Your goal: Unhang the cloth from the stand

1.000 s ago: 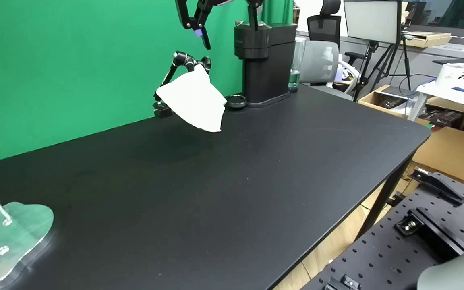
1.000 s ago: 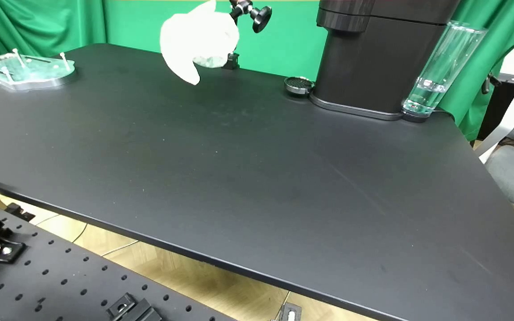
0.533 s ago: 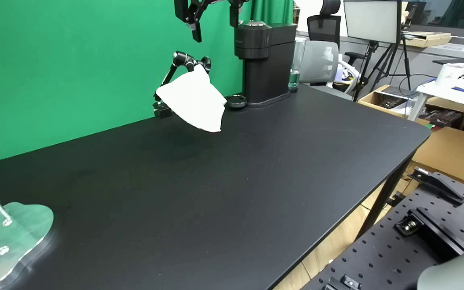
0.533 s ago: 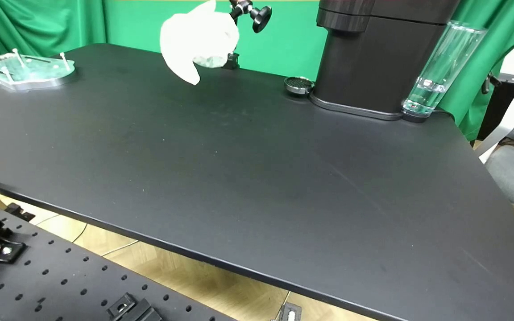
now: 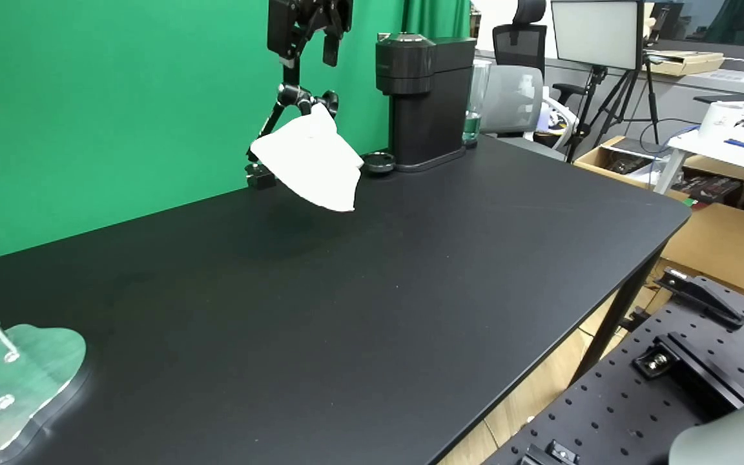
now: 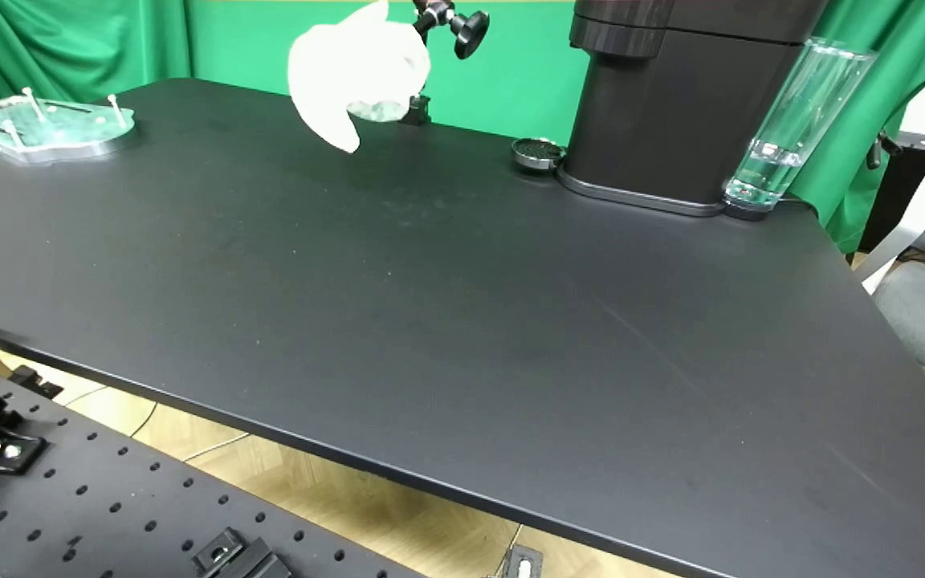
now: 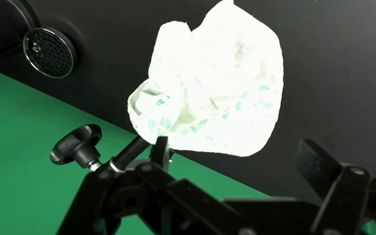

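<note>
The white, green-flecked cloth (image 7: 224, 81) hangs from the black stand (image 5: 294, 97), below the end effector (image 7: 237, 159). The end effector's fingers (image 7: 318, 166) are spread well apart — whether one touches the stand, I cannot tell. To one side of the end effector rises a tall black appliance (image 5: 423, 110), with a round perforated disc (image 7: 51, 54) near its foot and a clear cylinder (image 6: 800, 120) on its far side. Well away from the end effector, a greenish board (image 5: 46, 352) with white pegs (image 5: 2, 339) lies on the tabletop (image 5: 378, 290).

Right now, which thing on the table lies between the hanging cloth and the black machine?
A round tray lies there, closer to the machine than to the cloth, as the wrist view shows.
</note>
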Controlling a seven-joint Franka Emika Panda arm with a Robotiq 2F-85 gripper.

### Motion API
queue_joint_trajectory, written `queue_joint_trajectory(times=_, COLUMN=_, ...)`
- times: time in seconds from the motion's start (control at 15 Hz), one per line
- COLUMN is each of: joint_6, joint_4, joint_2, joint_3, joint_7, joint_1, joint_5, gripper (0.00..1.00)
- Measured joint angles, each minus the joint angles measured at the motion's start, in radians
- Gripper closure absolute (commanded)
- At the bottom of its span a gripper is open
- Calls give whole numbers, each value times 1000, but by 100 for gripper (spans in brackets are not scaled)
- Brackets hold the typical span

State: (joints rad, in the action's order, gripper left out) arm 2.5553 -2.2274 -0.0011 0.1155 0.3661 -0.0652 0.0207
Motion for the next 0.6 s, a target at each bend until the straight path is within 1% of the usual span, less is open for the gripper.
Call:
queue_joint_trajectory(times=0.2, joint_6=-2, joint_4=53, joint_2=73, joint_3=-19, joint_7=86, joint_1=8, joint_5=-17, gripper=0)
queue_joint_trajectory(times=0.6, joint_6=-2, joint_4=112, joint_2=154, joint_3=-42, joint_7=84, joint_1=37, joint_5=-12, gripper=0)
